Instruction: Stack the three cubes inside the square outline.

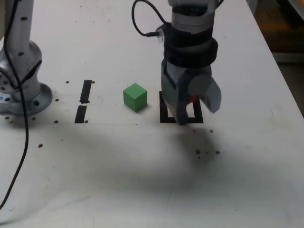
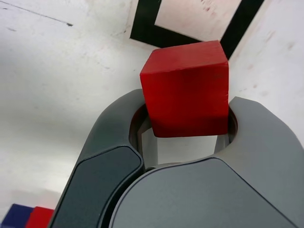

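seen in wrist view: gripper (image 2: 188, 105) closed on red cube (image 2: 185, 99), with one finger against each of two opposite sides. clasping red cube near the tips, with its front face and upper face exposed. showing beyond red cube in same view: square outline (image 2: 166, 37), partly covered by it near one corner.

seen in exterior view: gripper pointing down from arm (image 1: 192, 35), in front of square outline and hiding much of it. showing a small patch of red between the fingers. casting soft shadow (image 1: 194, 142) on white table (image 1: 118, 171), nearer the camera than square outline.

noted: green cube (image 1: 135, 97) resting on table, to the exterior view's left of square outline, near it but apart. farther to that side: two black tape strips (image 1: 86, 91), roughly in line. beyond these, at the exterior view's left: gray round-based stand (image 1: 33, 102) and black cable (image 1: 23, 118).

glimpsed at wrist view's edge: dark blue item (image 2: 17, 216) beside red item (image 2: 40, 217); too cropped to identify.
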`<state>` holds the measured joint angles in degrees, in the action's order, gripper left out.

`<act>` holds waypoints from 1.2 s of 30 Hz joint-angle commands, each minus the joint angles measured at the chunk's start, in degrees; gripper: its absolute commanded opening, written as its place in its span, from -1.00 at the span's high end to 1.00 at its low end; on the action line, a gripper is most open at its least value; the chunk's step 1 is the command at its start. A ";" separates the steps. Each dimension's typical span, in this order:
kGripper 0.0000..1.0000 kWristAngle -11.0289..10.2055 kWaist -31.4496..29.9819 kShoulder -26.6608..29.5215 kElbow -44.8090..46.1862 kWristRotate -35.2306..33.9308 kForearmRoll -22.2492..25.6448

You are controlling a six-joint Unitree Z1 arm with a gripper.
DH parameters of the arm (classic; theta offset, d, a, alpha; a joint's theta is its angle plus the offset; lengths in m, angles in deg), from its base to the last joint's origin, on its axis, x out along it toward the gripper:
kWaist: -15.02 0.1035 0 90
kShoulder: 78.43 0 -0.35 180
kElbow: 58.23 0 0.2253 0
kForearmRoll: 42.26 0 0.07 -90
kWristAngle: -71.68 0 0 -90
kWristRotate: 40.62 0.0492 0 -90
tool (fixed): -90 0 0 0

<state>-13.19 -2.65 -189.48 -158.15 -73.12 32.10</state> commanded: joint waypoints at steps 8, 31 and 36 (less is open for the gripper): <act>0.74 0.88 -0.03 -1.34 2.40 7.72 -0.11; 0.63 -4.56 0.79 -1.62 10.02 15.36 -8.64; 0.56 -4.63 0.80 -1.62 10.87 15.36 -9.81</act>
<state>-17.71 -1.95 -190.92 -147.20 -57.74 22.43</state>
